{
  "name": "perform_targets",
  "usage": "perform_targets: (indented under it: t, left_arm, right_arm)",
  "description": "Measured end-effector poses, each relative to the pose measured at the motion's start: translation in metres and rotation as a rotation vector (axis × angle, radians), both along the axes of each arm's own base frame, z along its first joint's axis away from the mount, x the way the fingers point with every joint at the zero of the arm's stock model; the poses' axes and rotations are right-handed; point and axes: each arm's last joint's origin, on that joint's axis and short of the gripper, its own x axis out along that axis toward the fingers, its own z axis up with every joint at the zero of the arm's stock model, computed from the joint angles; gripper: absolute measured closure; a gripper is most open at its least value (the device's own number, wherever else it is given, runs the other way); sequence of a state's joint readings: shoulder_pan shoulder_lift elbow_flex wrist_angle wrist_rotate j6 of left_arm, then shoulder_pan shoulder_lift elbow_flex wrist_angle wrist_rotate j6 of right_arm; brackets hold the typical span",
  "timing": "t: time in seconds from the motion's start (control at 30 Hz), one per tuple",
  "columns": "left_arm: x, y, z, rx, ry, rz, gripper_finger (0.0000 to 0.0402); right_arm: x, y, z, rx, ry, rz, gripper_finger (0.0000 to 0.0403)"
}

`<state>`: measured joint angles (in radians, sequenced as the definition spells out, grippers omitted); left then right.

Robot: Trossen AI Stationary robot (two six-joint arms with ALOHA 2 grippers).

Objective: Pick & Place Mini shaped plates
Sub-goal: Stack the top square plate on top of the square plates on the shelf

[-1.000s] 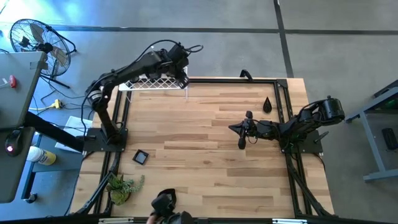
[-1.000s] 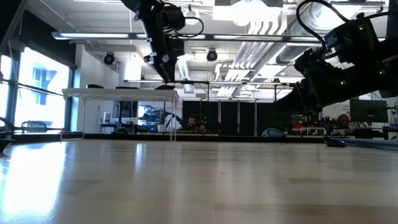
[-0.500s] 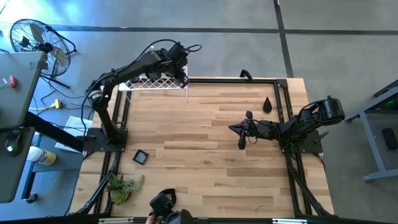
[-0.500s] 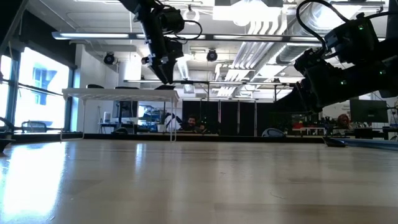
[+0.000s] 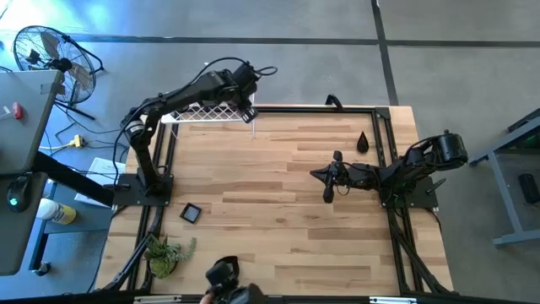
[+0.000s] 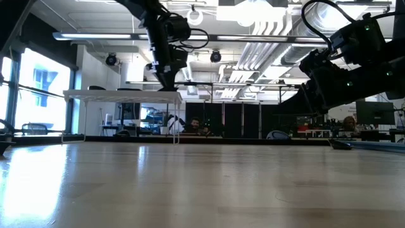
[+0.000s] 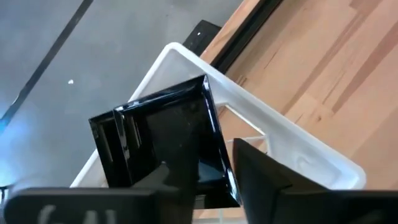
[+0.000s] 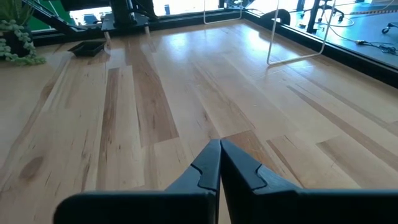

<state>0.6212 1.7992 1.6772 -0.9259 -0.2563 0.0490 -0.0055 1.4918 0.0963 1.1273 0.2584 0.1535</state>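
Pale wood tabletop (image 5: 278, 211), grey floor (image 5: 337, 59) around; right pincer (image 8: 219, 163) clenched, left pincer's (image 7: 205, 180) state unclear.

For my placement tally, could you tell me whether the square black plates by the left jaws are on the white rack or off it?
On it: the two square black plates lie stacked on the white wire rack.

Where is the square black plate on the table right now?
In the high view the glossy square black plate lies flat near the table's left edge, just right of the left arm's base, with the small green plant nearest.
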Motion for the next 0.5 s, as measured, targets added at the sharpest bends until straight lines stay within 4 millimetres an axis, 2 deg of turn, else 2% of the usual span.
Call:
perform_targets:
  t: [0.23,0.5]
  left_arm:
    - [-0.001,-0.001,0.012,0.009,-0.007,-0.004,0.0388]
    - [-0.002,-0.002,0.036,0.065,0.001,0.001,0.0393]
  right_arm:
    - [0.000,0.000,0.000,0.000,0.000,0.000,0.0400]
    - [0.000,0.000,0.000,-0.001,0.001,0.000,0.0397]
